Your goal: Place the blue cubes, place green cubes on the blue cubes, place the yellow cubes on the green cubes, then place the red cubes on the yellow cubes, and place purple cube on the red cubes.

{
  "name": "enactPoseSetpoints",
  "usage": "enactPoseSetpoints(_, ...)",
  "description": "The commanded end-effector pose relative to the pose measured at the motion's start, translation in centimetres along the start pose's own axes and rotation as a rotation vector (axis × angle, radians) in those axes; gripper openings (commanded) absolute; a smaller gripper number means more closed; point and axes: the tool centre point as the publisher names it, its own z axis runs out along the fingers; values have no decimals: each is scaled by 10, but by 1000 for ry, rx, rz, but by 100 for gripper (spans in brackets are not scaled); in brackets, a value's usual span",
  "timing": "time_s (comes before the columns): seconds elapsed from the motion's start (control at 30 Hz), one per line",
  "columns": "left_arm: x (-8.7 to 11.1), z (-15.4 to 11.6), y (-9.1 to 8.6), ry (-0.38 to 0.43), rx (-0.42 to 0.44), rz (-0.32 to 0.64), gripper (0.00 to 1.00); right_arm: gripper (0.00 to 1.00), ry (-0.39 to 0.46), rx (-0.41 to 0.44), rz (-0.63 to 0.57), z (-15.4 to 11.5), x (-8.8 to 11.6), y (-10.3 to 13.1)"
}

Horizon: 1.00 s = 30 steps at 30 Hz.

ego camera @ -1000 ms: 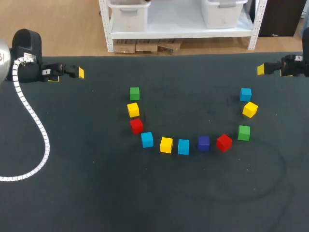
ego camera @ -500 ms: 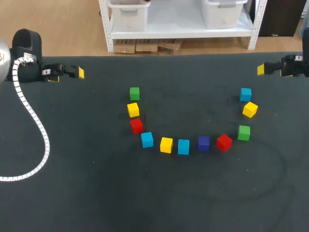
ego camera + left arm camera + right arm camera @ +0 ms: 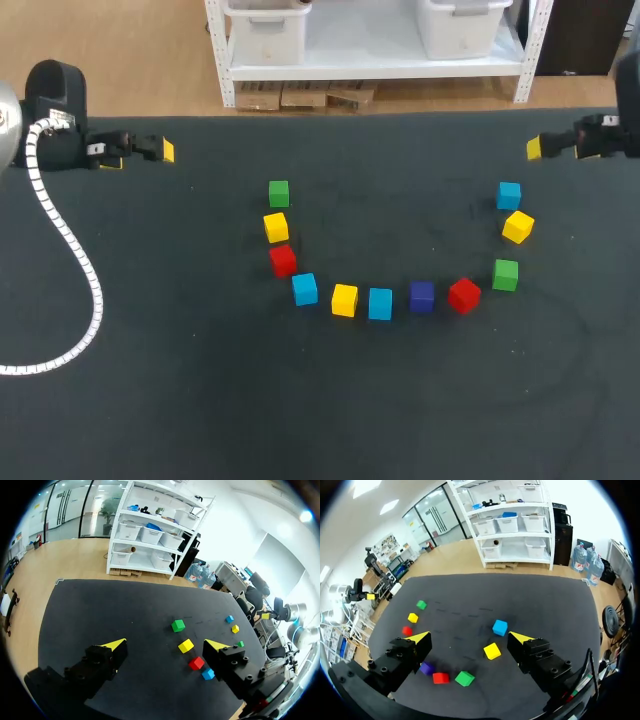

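Well ahead of both spread, empty jaws, the cubes [image 3: 380,303] lie in an arc.

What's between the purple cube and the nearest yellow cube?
A blue cube sits between the purple cube and yellow cube, shown in the head view.

Left hand [image 3: 166,643], fingers spread and empty, over a black worktop [image 3: 100,610]. Between them sit a green cube [image 3: 178,625], yellow cube [image 3: 186,645], red cube [image 3: 196,663] and blue cube [image 3: 208,674].

Eleven cubes [image 3: 380,303] are set singly on the table [image 3: 200,400] in a U-shaped arc, open toward the far edge. The left gripper [image 3: 140,155] and right gripper [image 3: 562,150] are held at the far corners, well apart.
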Motion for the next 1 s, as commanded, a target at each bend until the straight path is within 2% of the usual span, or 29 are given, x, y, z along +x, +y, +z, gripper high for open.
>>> enactPoseSetpoints(0.03, 1, 0, 4, -7, 16, 4, 100, 100, 38, 42, -8, 7, -5, 5)
enactPoseSetpoints(0.13, 1, 0, 4, -7, 16, 4, 100, 100, 85, 60, -42, 14, -4, 7)
enactPoseSetpoints(0.23, 1, 0, 4, -7, 16, 4, 100, 100, 165, 99, -171, 25, -5, 12)
enactPoseSetpoints(0.4, 1, 0, 4, -7, 16, 4, 100, 100, 305, 110, -333, 39, -4, 2)
enactPoseSetpoints(0.5, 1, 0, 4, -7, 16, 4, 100, 100, 368, 127, -376, 47, 0, -6)
enactPoseSetpoints(0.67, 1, 0, 4, -7, 16, 4, 100, 100, 442, 150, -351, 59, 4, -18)
enactPoseSetpoints(1.0, 1, 0, 4, -7, 16, 4, 100, 100, 477, 204, -201, 90, 14, -32)
